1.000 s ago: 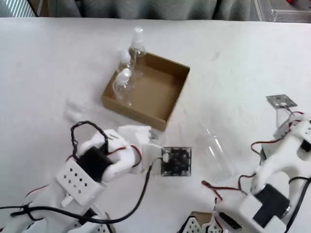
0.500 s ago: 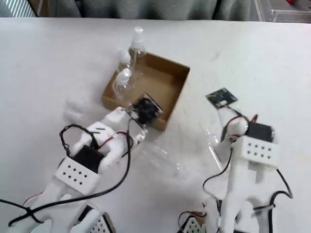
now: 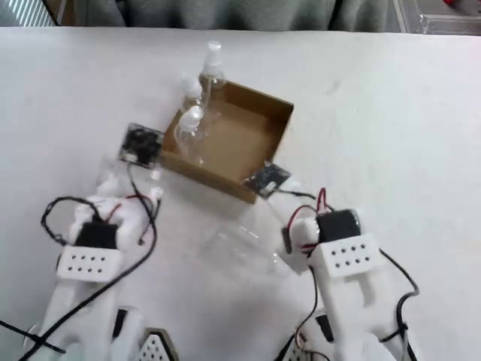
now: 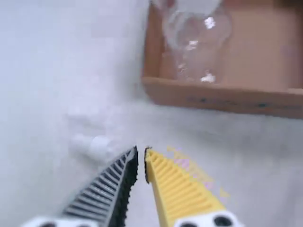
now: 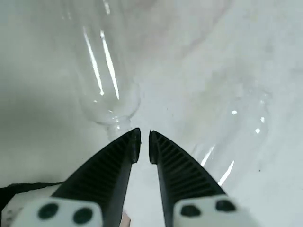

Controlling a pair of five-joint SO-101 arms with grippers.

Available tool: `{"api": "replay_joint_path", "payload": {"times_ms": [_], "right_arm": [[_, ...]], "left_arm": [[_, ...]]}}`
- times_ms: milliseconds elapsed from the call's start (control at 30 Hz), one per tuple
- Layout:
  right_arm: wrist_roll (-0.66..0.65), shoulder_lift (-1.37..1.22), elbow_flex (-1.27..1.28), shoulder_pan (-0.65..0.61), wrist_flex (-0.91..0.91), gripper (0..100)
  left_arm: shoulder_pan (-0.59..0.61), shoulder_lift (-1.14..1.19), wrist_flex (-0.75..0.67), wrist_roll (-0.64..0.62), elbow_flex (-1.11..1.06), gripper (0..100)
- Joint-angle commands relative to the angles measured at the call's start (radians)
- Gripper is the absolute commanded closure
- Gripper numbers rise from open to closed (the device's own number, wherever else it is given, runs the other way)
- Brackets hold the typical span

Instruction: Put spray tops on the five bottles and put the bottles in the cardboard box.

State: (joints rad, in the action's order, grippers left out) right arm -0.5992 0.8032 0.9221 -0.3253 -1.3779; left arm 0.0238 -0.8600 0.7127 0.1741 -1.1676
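The cardboard box [image 3: 240, 141] sits at 12 o'clock from the middle of the table [image 3: 376, 113], with capped bottles [image 3: 192, 120] in its 10 o'clock corner. The right gripper [image 5: 141, 138], fingers almost touching and empty, hovers at a bare bottle [image 5: 100, 66] lying at the box's 6 o'clock. The left gripper [image 4: 141, 155], equally narrow and empty, hangs beside a loose spray top [image 4: 92, 145]. Coming down this closed, either could knock its target away, since the round bottle would roll and the top would skid.

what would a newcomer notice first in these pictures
The brown cardboard box stands out on the white table, with capped spray bottles clustered at its far left corner. Nearer the camera, the left arm and right arm flank clear uncapped bottles lying flat; the right gripper points, shut, at one bottle's neck, and the left gripper is near a loose spray top.
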Motion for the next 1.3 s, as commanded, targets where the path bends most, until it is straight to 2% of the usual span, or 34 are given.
{"api": "replay_joint_path", "payload": {"times_ms": [0,100,167,467,600,700,933,1033,1167,1267], "right_arm": [[-0.003,0.105,-0.008,-0.125,-0.048,98.2],[0.005,0.182,0.014,-0.228,-0.05,98.2],[0.006,0.188,0.04,-0.283,-0.042,98.2],[-0.003,-0.024,0.087,-0.519,0.024,98.2],[-0.021,-0.09,0.13,-0.532,0.071,98.2],[-0.103,-0.102,0.158,-0.447,0.081,98.2],[-0.281,-0.09,0.215,-0.16,0.082,98.2],[-0.339,-0.096,0.255,-0.044,0.145,98.2],[-0.321,-0.091,0.31,0.062,0.297,98.2],[-0.216,-0.09,0.315,0.088,0.372,98.2]], "left_arm": [[0.147,-0.025,-0.097,-0.061,-0.038,96],[0.234,-0.025,-0.098,-0.157,-0.021,96],[0.277,-0.024,-0.066,-0.173,0.005,96],[0.377,-0.024,-0.048,-0.229,0.037,96],[0.404,-0.024,-0.046,-0.23,0.044,96],[0.406,-0.024,-0.046,-0.23,0.044,96],[0.406,-0.024,-0.046,-0.23,0.043,96],[0.403,-0.024,-0.046,-0.23,0.043,96],[0.401,-0.024,-0.046,-0.23,0.043,96],[0.401,-0.024,-0.046,-0.23,0.041,96]]}}
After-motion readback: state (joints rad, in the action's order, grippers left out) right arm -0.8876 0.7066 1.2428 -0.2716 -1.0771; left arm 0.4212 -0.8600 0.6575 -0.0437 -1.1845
